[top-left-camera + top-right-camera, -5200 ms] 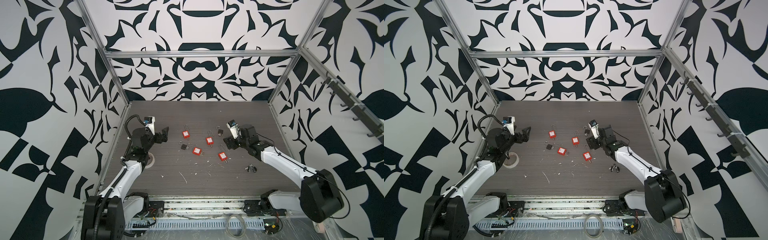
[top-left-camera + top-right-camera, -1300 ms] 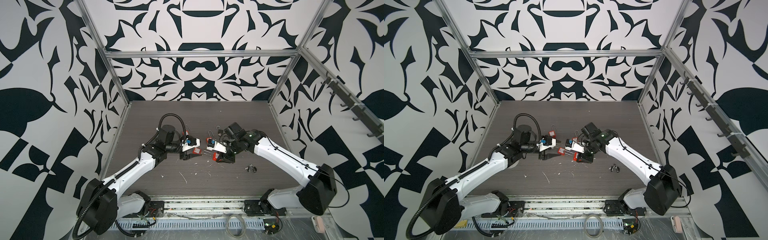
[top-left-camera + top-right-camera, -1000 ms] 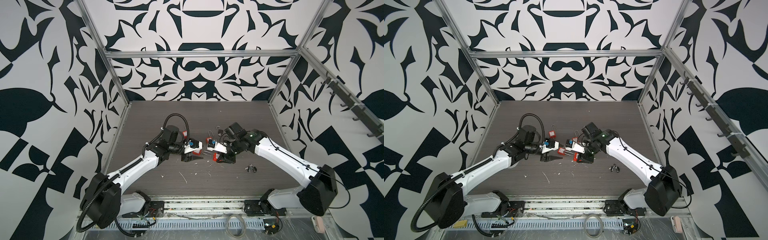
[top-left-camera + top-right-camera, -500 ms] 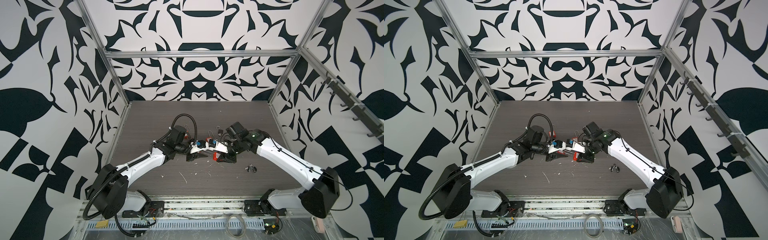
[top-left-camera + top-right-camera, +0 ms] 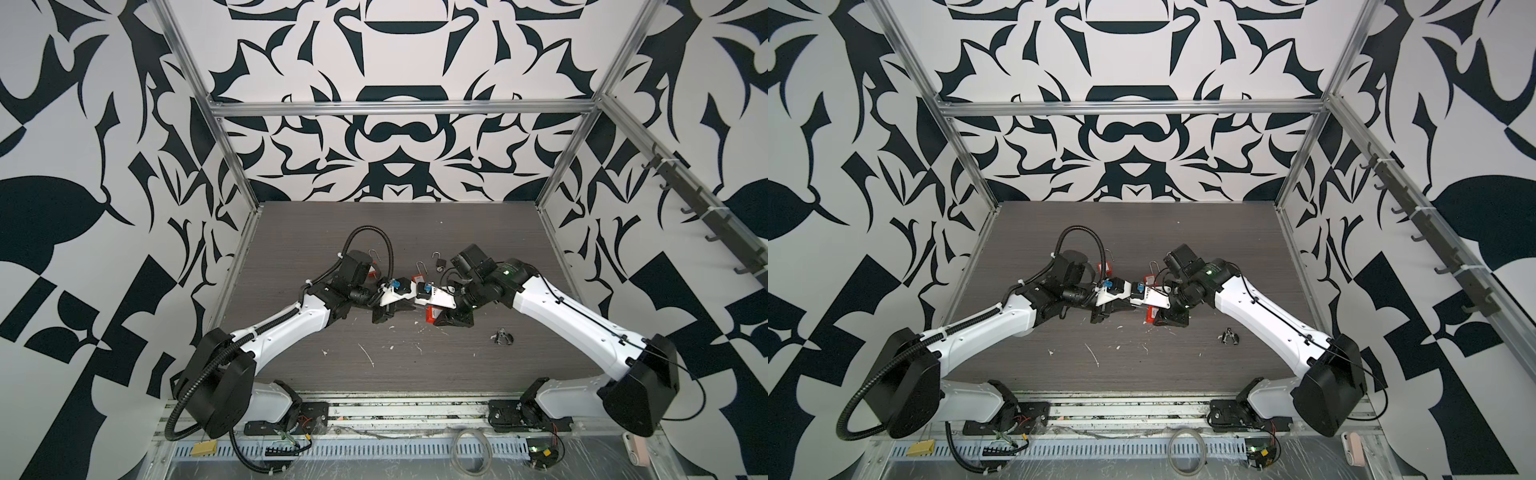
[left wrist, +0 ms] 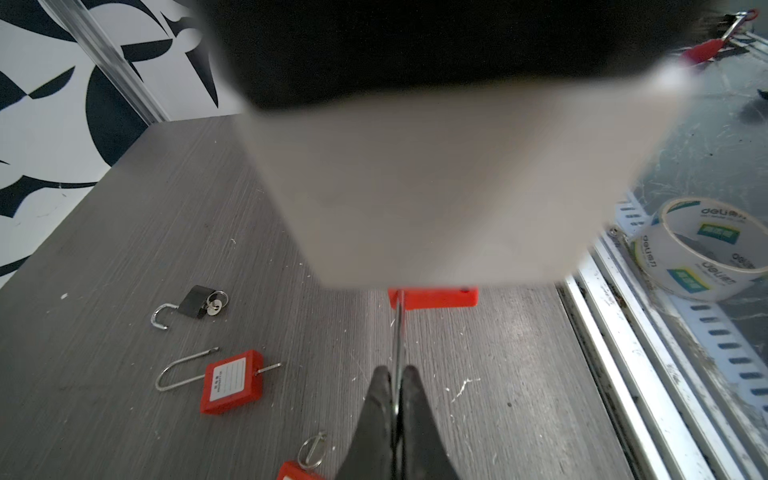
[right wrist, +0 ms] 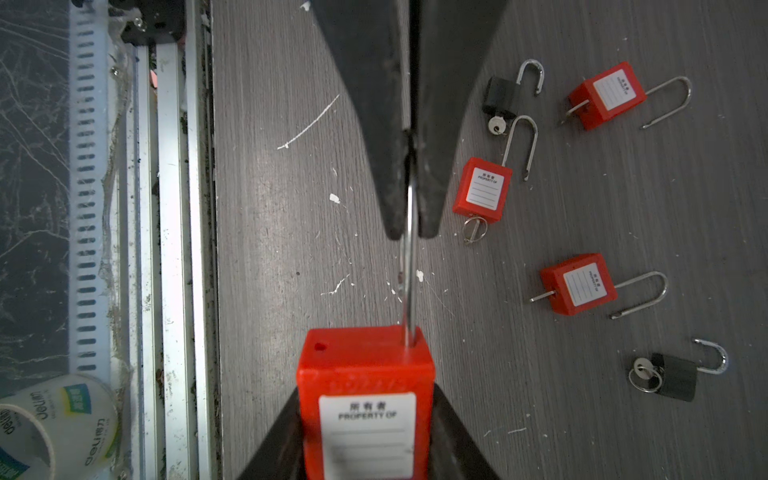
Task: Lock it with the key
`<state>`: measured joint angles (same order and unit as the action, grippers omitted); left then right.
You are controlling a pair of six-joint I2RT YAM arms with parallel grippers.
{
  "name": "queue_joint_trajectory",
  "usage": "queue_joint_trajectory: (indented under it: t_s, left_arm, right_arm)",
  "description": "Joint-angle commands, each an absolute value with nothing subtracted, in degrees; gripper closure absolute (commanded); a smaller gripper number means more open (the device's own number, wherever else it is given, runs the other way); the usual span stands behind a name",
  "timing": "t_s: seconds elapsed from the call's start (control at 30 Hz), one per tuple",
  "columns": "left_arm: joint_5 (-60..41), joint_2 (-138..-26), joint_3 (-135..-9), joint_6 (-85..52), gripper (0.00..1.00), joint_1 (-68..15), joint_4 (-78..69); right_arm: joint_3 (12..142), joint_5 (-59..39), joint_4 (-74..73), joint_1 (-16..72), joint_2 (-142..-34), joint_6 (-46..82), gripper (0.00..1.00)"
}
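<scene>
One red plastic padlock [image 7: 365,361], two holds — right gripper [image 7: 365,390] clamps its body steady; left gripper [image 7: 411,226] nips the steel shackle [image 7: 409,274] tight, likely to press it home.

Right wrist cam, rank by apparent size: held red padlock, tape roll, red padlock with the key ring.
1. held red padlock, inflated by nearness to the camera
2. tape roll, cropped by the frame, so unsure
3. red padlock with the key ring

Red padlock [image 7: 365,370] (white label [image 7: 368,432] reads "PROPERTY OF"), steel shackle [image 7: 410,270] open, one hole [image 7: 319,346] empty; body in right gripper [image 7: 365,419], shackle pinched by left gripper [image 7: 410,230].
</scene>
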<state>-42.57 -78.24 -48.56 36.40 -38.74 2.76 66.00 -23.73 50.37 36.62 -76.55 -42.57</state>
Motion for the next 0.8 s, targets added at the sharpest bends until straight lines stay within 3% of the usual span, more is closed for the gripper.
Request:
queue_joint_trajectory:
  t_s: [0.0,0.17,0.23,0.27,0.47,0.77]
  left_arm:
    - [-45.7,-78.8,-50.6,35.3,1.00,-39.2,5.9]
    - [-47.0,-78.9,-51.1,33.0,1.00,-39.3,5.9]
    - [-47.4,-78.6,-51.1,31.8,1.00,-39.3,5.9]
    - [-47.6,-78.4,-51.1,31.4,1.00,-39.3,5.9]
    - [-49.8,-77.9,-50.3,28.1,1.00,-39.3,5.0]
    - [-53.3,-76.4,-47.9,21.5,1.00,-39.3,-2.3]
  right_arm:
    - [68.8,-21.5,48.3,36.6,-75.8,-42.0,0.60]
    - [69.1,-20.7,47.3,36.6,-75.1,-41.9,0.44]
    - [69.4,-19.6,47.0,36.6,-74.6,-41.6,0.19]
    - [69.4,-20.1,47.3,36.6,-74.2,-41.5,0.13]
    - [68.5,-20.2,50.8,36.6,-72.2,-43.9,0.14]
    - [67.5,-22.5,51.7,36.6,-73.1,-44.9,0.28]
